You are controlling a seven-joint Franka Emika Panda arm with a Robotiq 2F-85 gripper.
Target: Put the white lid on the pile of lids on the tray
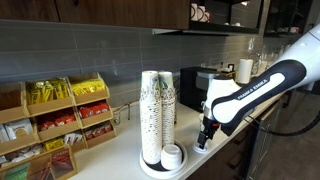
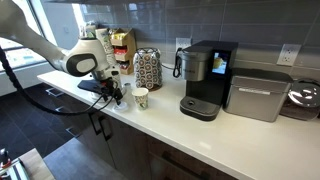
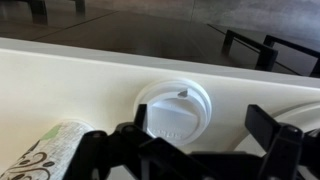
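Note:
The white lid (image 3: 175, 108) lies flat on the white counter in the wrist view, just beyond my open gripper (image 3: 200, 135), nearer the left finger. Nothing is held. In both exterior views my gripper (image 1: 205, 135) (image 2: 114, 96) hangs low over the counter near its front edge, and the lid shows just below it. The pile of lids (image 1: 172, 155) sits on the round tray (image 1: 150, 171), beside two tall stacks of patterned cups (image 1: 157, 110), a short way from my gripper.
A small printed paper cup (image 2: 141, 97) stands beside my gripper and shows in the wrist view (image 3: 50, 155). A black coffee machine (image 2: 205, 80) and a silver appliance (image 2: 258, 95) stand further along. A snack rack (image 1: 60, 115) stands behind the tray.

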